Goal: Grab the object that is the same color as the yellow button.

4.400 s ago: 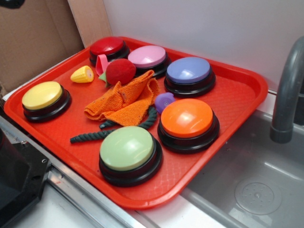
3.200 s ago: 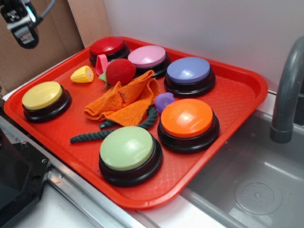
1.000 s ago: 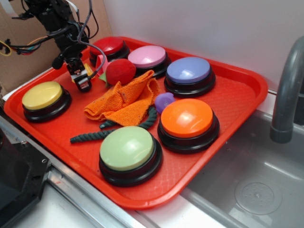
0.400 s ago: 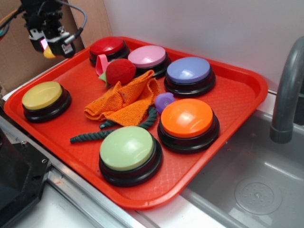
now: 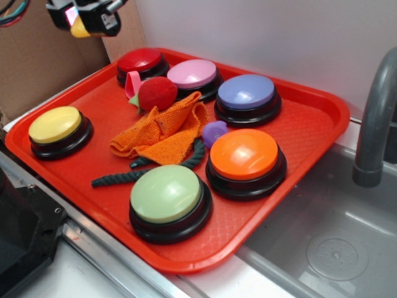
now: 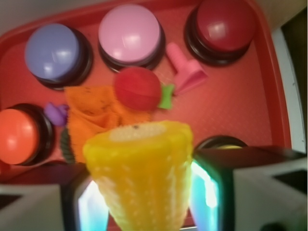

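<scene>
While my pincer [image 5: 79,23] hangs high at eleven o'clock above the tray [image 5: 310,133], it is clamped on the corn piece [image 6: 139,178]. It looks light, stiff and slick; gripping its ribbed flanks mid-body should hold. The yellow button [image 5: 54,124] sits at nine o'clock.

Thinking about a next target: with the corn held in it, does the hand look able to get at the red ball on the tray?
Probably not to grasp: the hand is shut on the corn. The way down to the red ball looks open from above, though.
</scene>
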You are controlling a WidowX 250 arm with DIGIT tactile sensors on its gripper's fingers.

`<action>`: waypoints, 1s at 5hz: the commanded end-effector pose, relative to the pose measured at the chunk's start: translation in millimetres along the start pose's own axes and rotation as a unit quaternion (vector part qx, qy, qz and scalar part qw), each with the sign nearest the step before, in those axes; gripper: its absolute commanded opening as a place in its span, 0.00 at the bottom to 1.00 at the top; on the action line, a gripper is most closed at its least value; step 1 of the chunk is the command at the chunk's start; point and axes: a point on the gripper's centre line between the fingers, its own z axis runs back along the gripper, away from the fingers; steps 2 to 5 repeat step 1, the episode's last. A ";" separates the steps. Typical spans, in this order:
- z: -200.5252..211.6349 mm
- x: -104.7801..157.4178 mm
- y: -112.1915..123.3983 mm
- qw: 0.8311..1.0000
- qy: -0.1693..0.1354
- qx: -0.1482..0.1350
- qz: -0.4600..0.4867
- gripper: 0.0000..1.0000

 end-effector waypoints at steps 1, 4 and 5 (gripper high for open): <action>5.0 5.4 3.0 0.999 -0.033 0.002 0.040 0.00; 5.0 5.4 3.0 0.999 -0.033 0.002 0.040 0.00; 5.0 5.4 3.0 0.999 -0.033 0.002 0.040 0.00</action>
